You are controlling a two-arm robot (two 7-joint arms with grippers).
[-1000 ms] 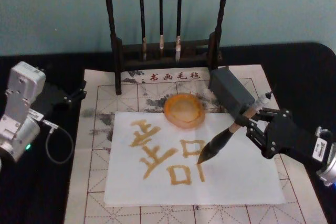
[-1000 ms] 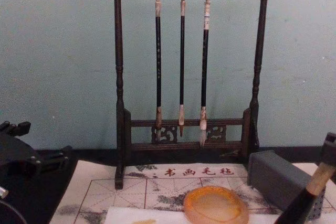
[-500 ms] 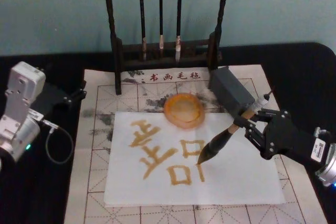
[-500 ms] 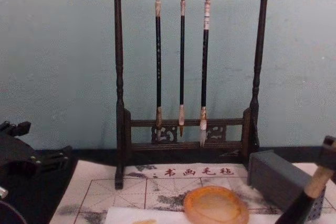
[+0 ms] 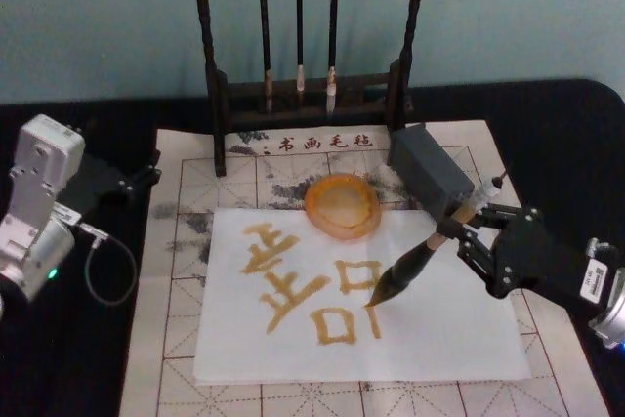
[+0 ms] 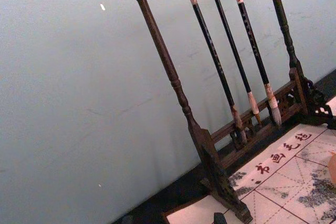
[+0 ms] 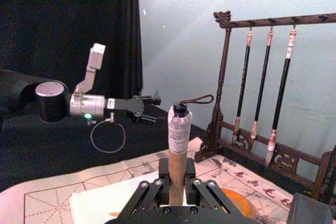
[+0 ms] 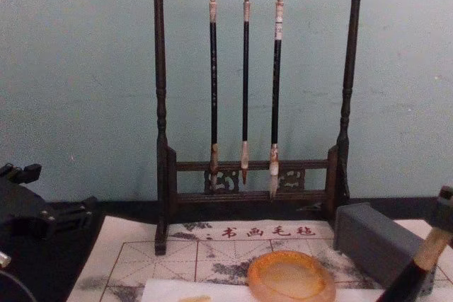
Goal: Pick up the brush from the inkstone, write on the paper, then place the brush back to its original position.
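On the white paper (image 5: 449, 334) nearest me, my right gripper (image 5: 457, 227) is clamped on the brush (image 5: 408, 269), which tilts with its tip at the right-hand gold character (image 5: 344, 312). Just beyond, the inkstone (image 5: 342, 205) overlaps the paper's far edge. My left gripper (image 5: 145, 175) sits parked left of the mat (image 5: 181, 363); it is open and empty.
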